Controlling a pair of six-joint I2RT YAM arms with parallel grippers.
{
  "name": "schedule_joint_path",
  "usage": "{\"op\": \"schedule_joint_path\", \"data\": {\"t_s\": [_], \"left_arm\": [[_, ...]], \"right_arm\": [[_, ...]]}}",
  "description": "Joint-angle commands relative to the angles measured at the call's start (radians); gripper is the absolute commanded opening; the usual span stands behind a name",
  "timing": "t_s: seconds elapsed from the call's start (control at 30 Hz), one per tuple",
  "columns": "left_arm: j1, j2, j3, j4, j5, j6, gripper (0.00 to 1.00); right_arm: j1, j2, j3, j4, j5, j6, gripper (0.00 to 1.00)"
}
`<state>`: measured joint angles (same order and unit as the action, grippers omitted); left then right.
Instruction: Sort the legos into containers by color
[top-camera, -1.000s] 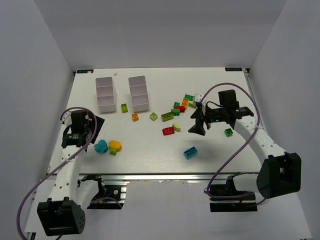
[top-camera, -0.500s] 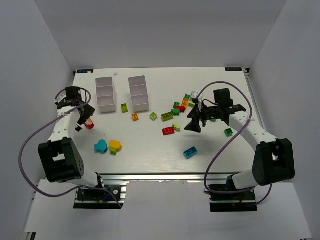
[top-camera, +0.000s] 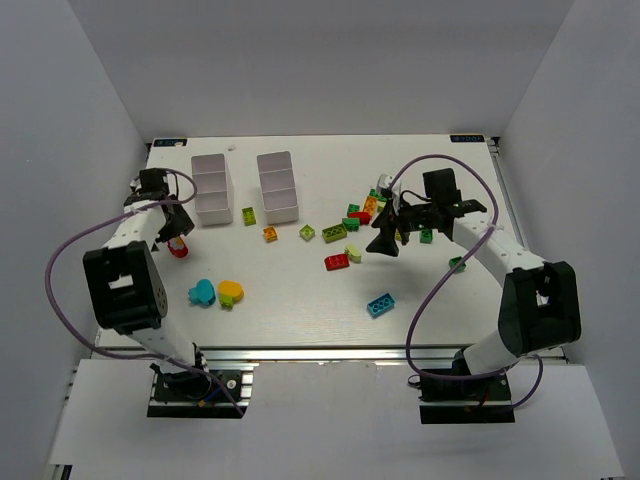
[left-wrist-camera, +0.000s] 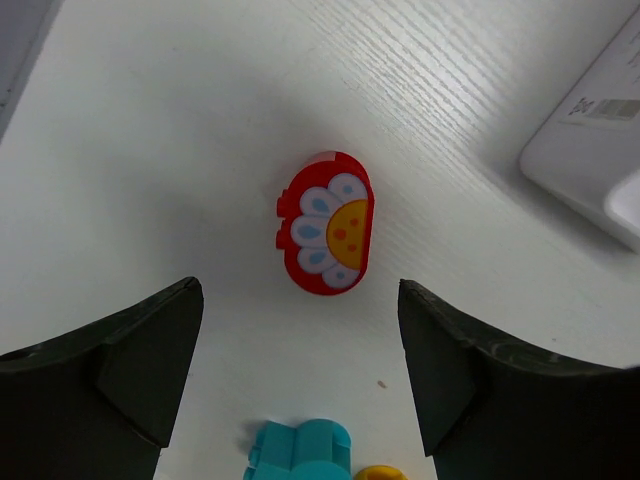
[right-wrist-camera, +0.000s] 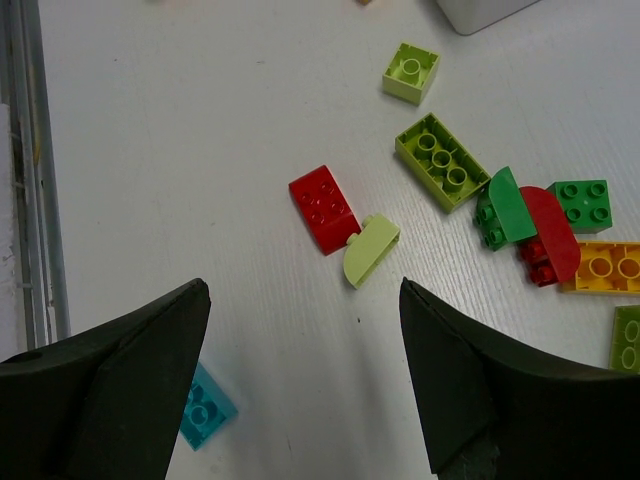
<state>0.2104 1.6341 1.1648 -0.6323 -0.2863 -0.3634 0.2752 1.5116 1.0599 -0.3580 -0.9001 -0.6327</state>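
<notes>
The table (top-camera: 300, 310) carries two trays (top-camera: 211, 212) side by side near its far edge, left of middle; the left hand (left-wrist-camera: 298, 300), released and wide, hangs over a red flower lego (left-wrist-camera: 328, 237) by the left edge, the right hand (right-wrist-camera: 300, 300), likewise released, over legos (right-wrist-camera: 443, 162) scattered right of the middle.

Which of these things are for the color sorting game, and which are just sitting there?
For the job: left tray, right tray, red flower brick, cyan brick, red brick, mixed brick pile.

Just there: purple cable, metal rail, white table.
</notes>
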Motion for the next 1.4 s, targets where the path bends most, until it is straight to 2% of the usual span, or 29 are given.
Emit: {"op": "schedule_joint_path", "data": {"t_s": [0.0, 0.13, 0.37, 0.53, 0.9, 1.13, 1.23, 1.27, 1.37], "left_arm": [[0.003, 0.073, 0.096, -0.001, 0.021, 0.081, 0.88], [0.003, 0.157, 0.15, -0.047, 0.041, 0.092, 0.87], [0.02, 0.2, 0.148, -0.021, 0.073, 0.096, 0.86], [0.053, 0.234, 0.127, 0.017, 0.154, 0.084, 0.81], [0.098, 0.285, 0.144, 0.028, 0.22, 0.095, 0.7], [0.101, 0.291, 0.125, 0.042, 0.245, 0.093, 0.52], [0.101, 0.279, 0.115, 0.039, 0.254, 0.09, 0.39], [0.101, 0.264, 0.111, 0.037, 0.259, 0.087, 0.3], [0.101, 0.208, 0.078, 0.048, 0.285, 0.057, 0.19]], "right_arm": [[0.002, 0.007, 0.048, -0.016, -0.016, -0.019, 0.81], [0.004, 0.016, 0.057, -0.016, -0.005, -0.021, 0.81], [0.004, 0.012, 0.046, -0.019, -0.002, -0.021, 0.82], [0.004, 0.021, 0.058, -0.029, 0.001, -0.028, 0.82], [0.002, 0.024, 0.071, -0.033, 0.007, -0.024, 0.81], [0.004, 0.022, 0.08, -0.047, 0.015, -0.027, 0.82], [0.002, 0.019, 0.078, -0.048, 0.017, -0.028, 0.81], [0.004, 0.018, 0.078, -0.048, 0.017, -0.028, 0.82], [0.004, 0.012, 0.077, -0.056, 0.015, -0.039, 0.8]]}}
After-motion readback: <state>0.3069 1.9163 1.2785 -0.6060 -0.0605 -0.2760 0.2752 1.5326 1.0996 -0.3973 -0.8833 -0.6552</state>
